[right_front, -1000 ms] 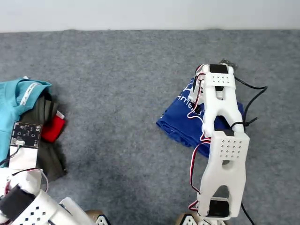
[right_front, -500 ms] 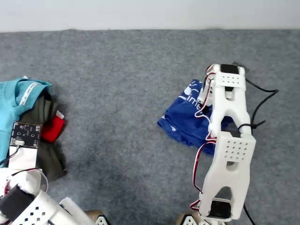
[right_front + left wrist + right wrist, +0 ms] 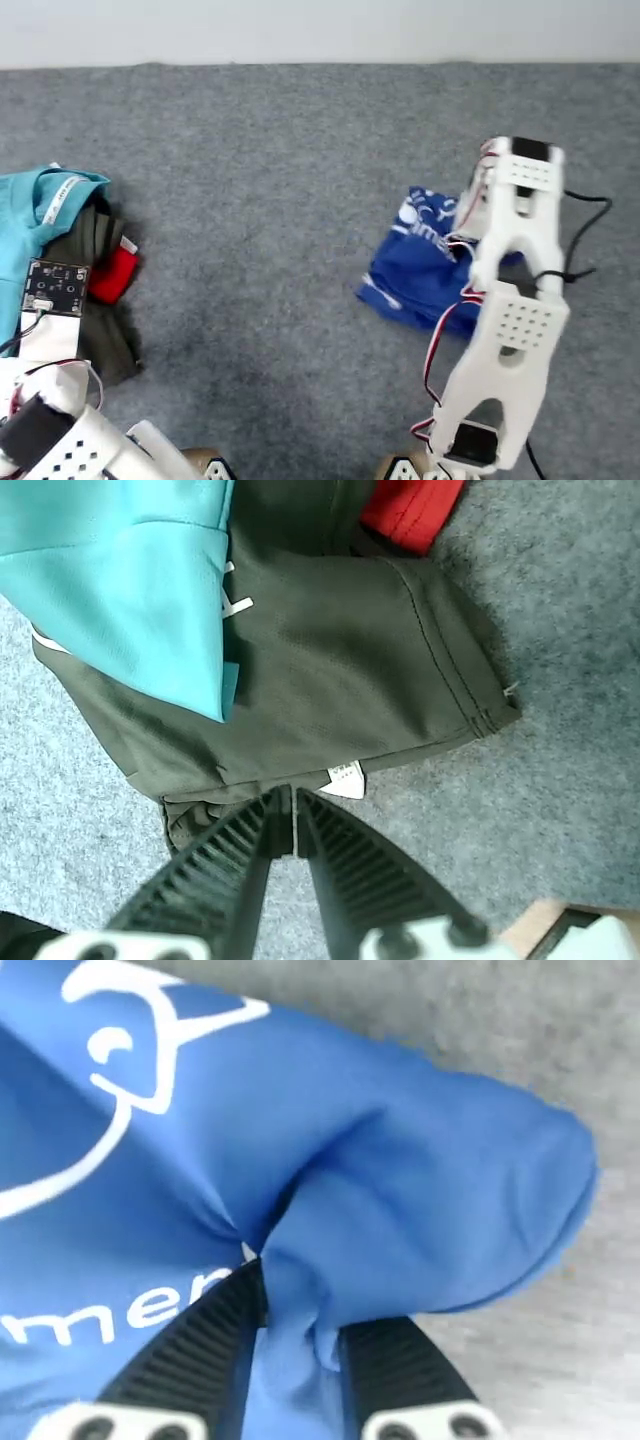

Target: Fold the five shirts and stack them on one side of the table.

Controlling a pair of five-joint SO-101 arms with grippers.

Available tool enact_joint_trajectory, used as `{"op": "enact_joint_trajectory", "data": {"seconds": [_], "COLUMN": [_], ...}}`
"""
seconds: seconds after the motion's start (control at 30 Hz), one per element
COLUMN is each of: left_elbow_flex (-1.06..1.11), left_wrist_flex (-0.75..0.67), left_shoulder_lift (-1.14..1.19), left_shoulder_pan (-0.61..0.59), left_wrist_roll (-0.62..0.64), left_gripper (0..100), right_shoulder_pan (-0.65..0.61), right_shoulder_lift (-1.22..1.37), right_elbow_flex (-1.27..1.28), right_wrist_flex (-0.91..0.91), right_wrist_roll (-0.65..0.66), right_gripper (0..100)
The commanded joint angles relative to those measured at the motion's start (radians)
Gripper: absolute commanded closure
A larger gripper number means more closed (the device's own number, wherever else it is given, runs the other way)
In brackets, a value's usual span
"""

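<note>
A folded blue shirt (image 3: pixel 425 268) with white print lies right of the table's middle, partly under the right arm. My right gripper (image 3: pixel 295 1305) is shut on a pinch of the blue shirt (image 3: pixel 330 1160), with cloth bunched between its fingers. At the left edge lies a pile of a teal shirt (image 3: pixel 40 215), a dark olive shirt (image 3: pixel 100 330) and a red shirt (image 3: pixel 112 275). My left gripper (image 3: pixel 293 820) is shut and holds nothing, its tips over the edge of the dark olive shirt (image 3: pixel 350 670), beside the teal shirt (image 3: pixel 120 580) and the red shirt (image 3: pixel 410 510).
Grey carpet (image 3: pixel 260 180) covers the table, with open room in the middle and along the back. A pale wall (image 3: pixel 320 30) bounds the far edge. Cables trail from the right arm (image 3: pixel 505 330) near the right side.
The right arm has moved a little to the right and its gripper has shut on the blue shirt, which has shifted slightly. The left arm and the pile have not moved.
</note>
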Motion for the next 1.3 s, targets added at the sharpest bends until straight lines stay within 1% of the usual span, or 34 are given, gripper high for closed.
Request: {"op": "enact_joint_trajectory", "data": {"seconds": [0.0,0.17,0.33,0.43,0.53,0.63,0.73,0.8,0.87,0.93,1.0,1.03,1.13,1.17,1.27], "left_elbow_flex": [-0.022,-0.022,-0.022,-0.022,-0.022,-0.022,-0.022,-0.022,-0.022,-0.022,-0.022,-0.021,-0.016,-0.019,-0.024], "left_wrist_flex": [-0.018,-0.017,-0.017,-0.017,-0.015,-0.015,-0.015,-0.015,-0.014,-0.006,0.014,0.02,0.018,0.018,0.018], "left_shoulder_lift": [-0.005,-0.005,-0.005,-0.005,-0.005,-0.005,-0.005,-0.005,-0.005,-0.005,-0.005,-0.005,-0.005,-0.005,-0.005], "left_shoulder_pan": [0.003,0.003,-0.002,0.0,0.002,0.003,0.003,0.003,0.003,-0.002,0.002,0.003,0.003,0.003,0.003], "left_wrist_roll": [0.0,0.0,0.0,0.0,0.0,0.002,0.002,0.002,0.002,0.002,0.002,0.002,0.002,0.002,0.002], "left_gripper": [98,98,98,98,98,98,98,98,98,98,98,98,98,98,98], "right_shoulder_pan": [0.114,0.277,0.414,0.484,0.544,0.561,0.555,0.55,0.547,0.545,0.532,0.521,0.486,0.473,0.463], "right_shoulder_lift": [-0.101,-0.133,-0.139,-0.139,-0.13,-0.13,-0.12,-0.11,-0.107,-0.108,-0.122,-0.131,-0.162,-0.173,-0.214], "right_elbow_flex": [-0.021,-0.021,-0.021,-0.035,-0.087,-0.104,-0.103,-0.109,-0.109,-0.123,-0.158,-0.173,-0.216,-0.218,-0.196], "right_wrist_flex": [0.044,0.012,-0.082,-0.157,-0.205,-0.24,-0.266,-0.274,-0.251,-0.191,-0.088,-0.041,0.094,0.104,0.101], "right_wrist_roll": [0.189,0.431,0.598,0.669,0.709,0.747,0.755,0.755,0.752,0.75,0.692,0.644,0.552,0.534,0.489], "right_gripper": [98.8,98.8,98.8,98.8,98.8,98.8,98.2,95.0,86.5,76.5,69.9,69.0,71.2,72.9,83.9]}}
